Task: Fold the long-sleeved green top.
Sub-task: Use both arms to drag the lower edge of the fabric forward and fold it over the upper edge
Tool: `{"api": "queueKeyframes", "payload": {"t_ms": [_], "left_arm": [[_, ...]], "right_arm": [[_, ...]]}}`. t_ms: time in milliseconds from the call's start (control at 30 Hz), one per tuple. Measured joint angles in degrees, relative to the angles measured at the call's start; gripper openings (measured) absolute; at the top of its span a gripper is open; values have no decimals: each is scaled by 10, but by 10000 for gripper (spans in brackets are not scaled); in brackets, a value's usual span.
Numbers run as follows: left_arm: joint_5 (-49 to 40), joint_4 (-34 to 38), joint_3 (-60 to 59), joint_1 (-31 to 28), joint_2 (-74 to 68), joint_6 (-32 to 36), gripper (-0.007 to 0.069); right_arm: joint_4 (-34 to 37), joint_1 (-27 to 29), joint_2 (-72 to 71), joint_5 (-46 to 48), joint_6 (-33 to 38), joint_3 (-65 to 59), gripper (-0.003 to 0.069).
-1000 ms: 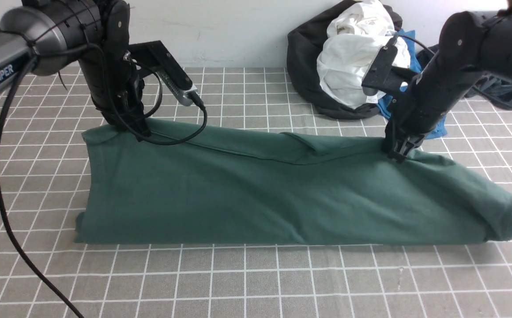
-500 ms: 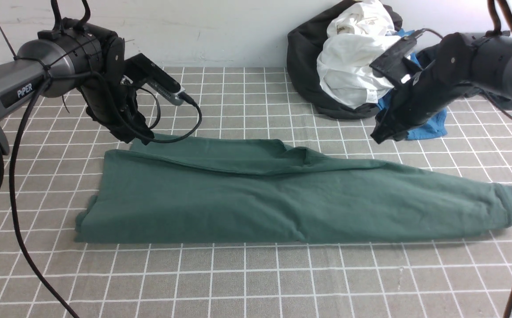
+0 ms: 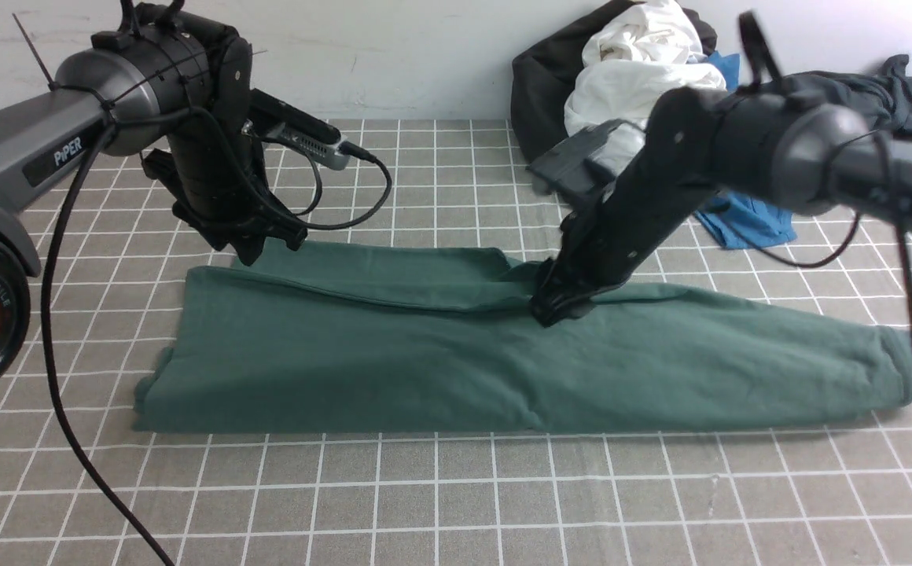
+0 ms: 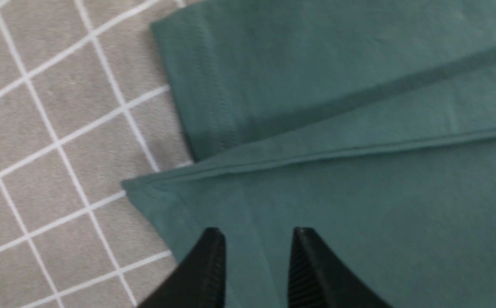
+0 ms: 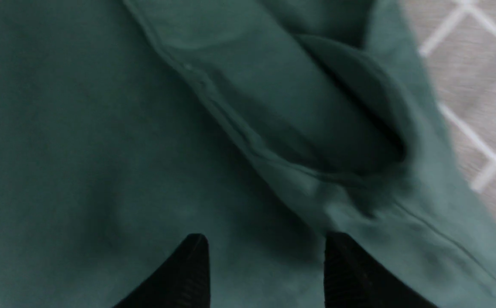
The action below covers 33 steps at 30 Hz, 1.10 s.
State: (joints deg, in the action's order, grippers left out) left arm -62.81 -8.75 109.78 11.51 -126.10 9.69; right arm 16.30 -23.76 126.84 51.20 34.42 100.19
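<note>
Tops: I count one green long-sleeved top (image 3: 424,354), under both claws.
Left claw (image 4: 254,233): I see it spread, empty.
Right claw (image 5: 267,239): spread, empty.

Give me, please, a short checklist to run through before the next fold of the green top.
Dark green long-sleeved cotton top lies folded lengthwise, flat on the grey checked cloth: ok.
Left gripper empty, fingers apart, above the top's far left corner: ok.
Right gripper empty, fingers apart, over the middle of the far edge: ok.
Right gripper touching fabric: cannot tell.
Far edge smooth: not ok, bunched fold beside the right gripper.
Bright blue T-shirt apart from the top: ok.
</note>
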Motion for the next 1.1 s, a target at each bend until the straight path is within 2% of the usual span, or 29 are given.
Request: {"api": "queueKeyframes", "payload": {"t_ms": [100,200,233,267,367,467,567,700,900,1033,1100], "left_arm": [[-9,5,0,3,0,10,88],[-21,12,0,3,0,21,13],[-21,12,0,3,0,22,11],[-26,13,0,3,0,24,0],[-31,14,0,3,0,27,-8],[-31,15,0,3,0,28,-8],[-31,16,0,3,0,28,-8],[-31,17,0,3,0,28,-8],[-38,43,0,11,0,34,-8],[-49,59,0,33,2,46,-8],[-59,67,0,45,7,48,-8]], "right_arm": [[1,-11,30,-52,-7,0,349],[3,-9,43,-134,-58,1,349],[3,-8,44,-139,-63,1,349],[8,-4,50,-179,-104,1,347],[7,12,59,-252,-165,1,347],[5,39,63,-277,-211,9,347],[1,65,67,-235,-227,50,347],[-38,95,63,-92,-232,147,347],[-168,121,42,152,-232,295,347],[-218,135,26,196,-244,341,347],[-218,141,9,200,-256,328,347]]}}
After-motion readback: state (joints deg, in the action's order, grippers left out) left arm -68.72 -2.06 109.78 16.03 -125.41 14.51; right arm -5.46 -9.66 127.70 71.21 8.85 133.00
